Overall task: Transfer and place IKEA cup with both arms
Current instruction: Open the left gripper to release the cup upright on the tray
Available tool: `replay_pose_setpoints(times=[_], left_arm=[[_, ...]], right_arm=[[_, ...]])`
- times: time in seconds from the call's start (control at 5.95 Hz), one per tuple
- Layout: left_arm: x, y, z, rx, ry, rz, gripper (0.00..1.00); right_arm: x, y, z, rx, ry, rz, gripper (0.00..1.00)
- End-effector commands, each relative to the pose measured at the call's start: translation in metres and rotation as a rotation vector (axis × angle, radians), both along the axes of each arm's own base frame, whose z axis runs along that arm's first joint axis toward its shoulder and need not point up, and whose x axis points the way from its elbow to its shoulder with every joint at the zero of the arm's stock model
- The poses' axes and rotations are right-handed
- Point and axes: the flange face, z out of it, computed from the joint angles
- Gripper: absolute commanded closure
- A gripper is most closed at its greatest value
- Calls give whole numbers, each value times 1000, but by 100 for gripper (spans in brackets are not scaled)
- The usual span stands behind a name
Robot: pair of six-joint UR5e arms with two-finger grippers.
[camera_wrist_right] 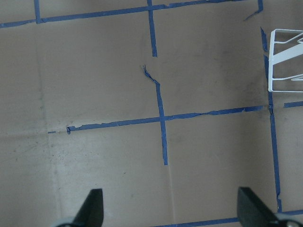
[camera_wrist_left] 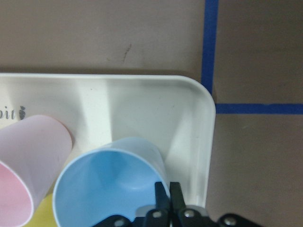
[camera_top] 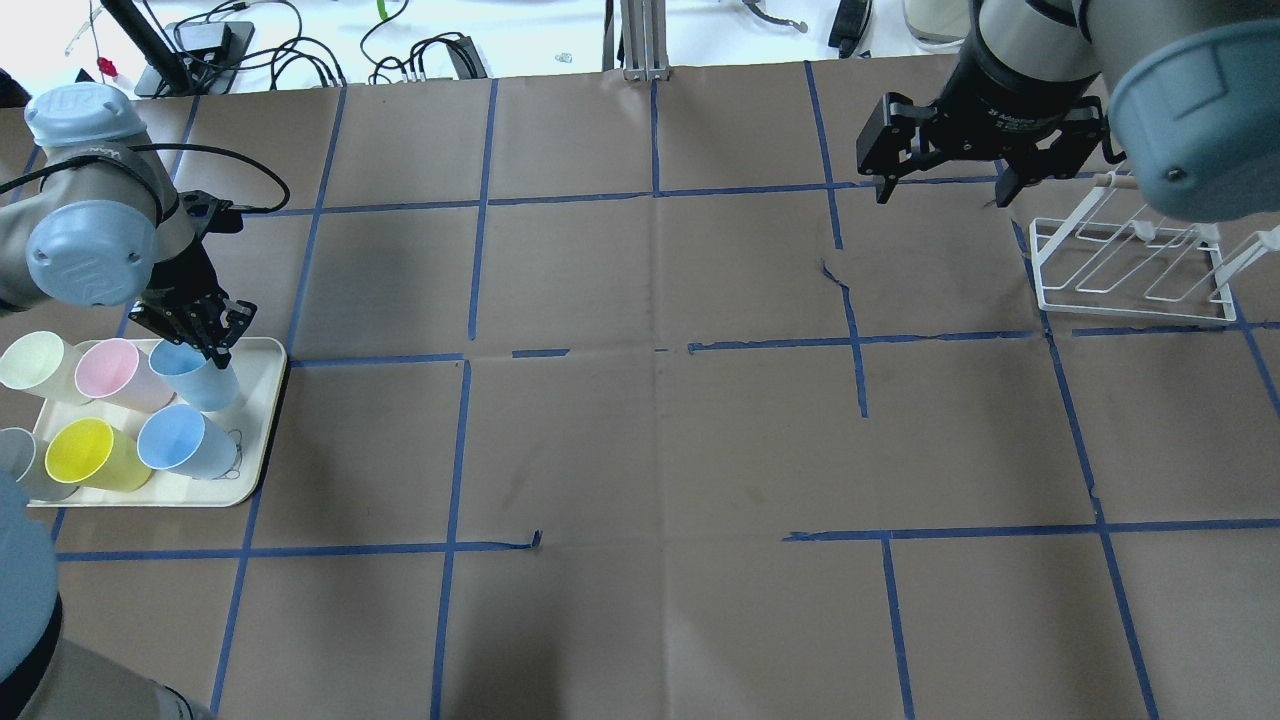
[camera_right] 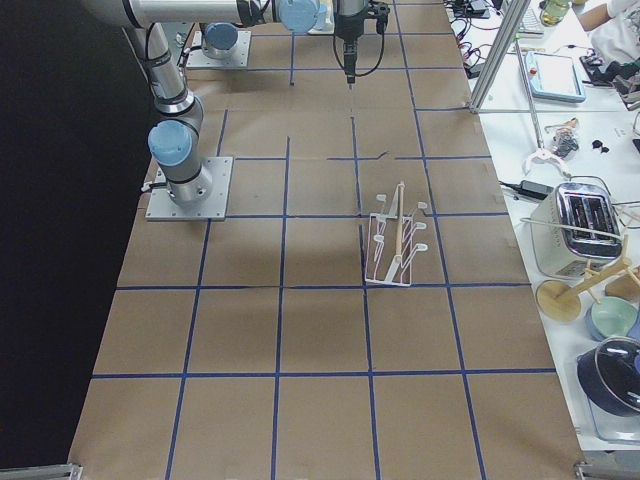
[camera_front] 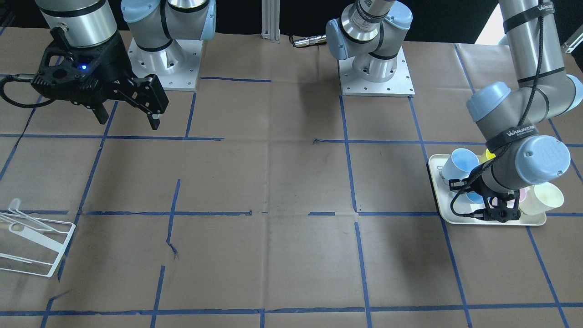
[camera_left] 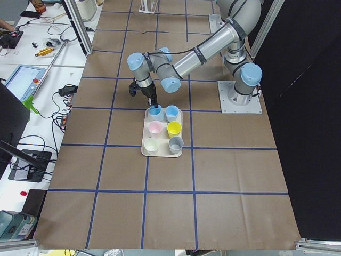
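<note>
The left gripper's (camera_wrist_left: 168, 190) fingers (camera_wrist_left: 161, 195) are almost together, pinching the rim wall of the IKEA cup (camera_wrist_left: 106, 182), one finger inside the mouth and one outside. The cup is small, tapered and handleless, pale light blue outside and a brighter blue inside, with its open end up. It stands in a rounded corner of the tray (camera_wrist_left: 142, 101), on the side farthest from the robot, just beside the pink cup (camera_wrist_left: 28, 156). Its base is resting on the tray.

I count six cups on the tray, in two rows of three. Besides the IKEA cup (camera_top: 200, 378) there is a second light-blue cup (camera_top: 185, 445), the one pink cup (camera_top: 110, 372), one yellow cup (camera_top: 90, 455), one cream cup (camera_top: 35, 365) and one grey cup (camera_top: 15, 462).

For writing, a black strap (camera_front: 519, 133) on the left arm (camera_front: 528, 50) reads "WANJEED", and the smaller line under it is too small to read. A dark print on the tray floor is cut off by the wrist view's edge. It looks like "oit".

The right gripper (camera_top: 943, 195) hangs above the table (camera_top: 650, 450) with its fingers (camera_wrist_right: 92, 210) spread wide and nothing between them. It is well apart from the tray and near the single white wire rack (camera_top: 1130, 312).
</note>
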Motion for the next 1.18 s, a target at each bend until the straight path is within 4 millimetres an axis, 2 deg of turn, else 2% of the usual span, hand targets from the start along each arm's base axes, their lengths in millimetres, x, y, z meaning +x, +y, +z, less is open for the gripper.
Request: replay_pose_setpoints(times=[0.0, 0.17, 0.34, 0.5, 0.67, 0.84, 1.01], left_arm=[[-2, 1, 1, -5, 2, 0, 84], [-4, 0, 0, -3, 3, -3, 65], [-2, 1, -1, 0, 3, -3, 16], [-3, 0, 8, -13, -2, -3, 4], [-10, -5, 27, -41, -18, -21, 2], [-16, 5, 61, -59, -22, -23, 2], [-34, 14, 104, -86, 65, -17, 2]], right_arm=[[-6, -2, 3, -8, 5, -25, 0], [-6, -2, 3, -8, 5, -25, 0], [-6, -2, 3, -8, 5, -25, 0], [-6, -2, 3, -8, 5, -25, 0], [-6, -2, 3, -8, 5, -25, 0], [-6, -2, 3, -8, 5, -25, 0], [-6, -2, 3, -8, 5, -25, 0]])
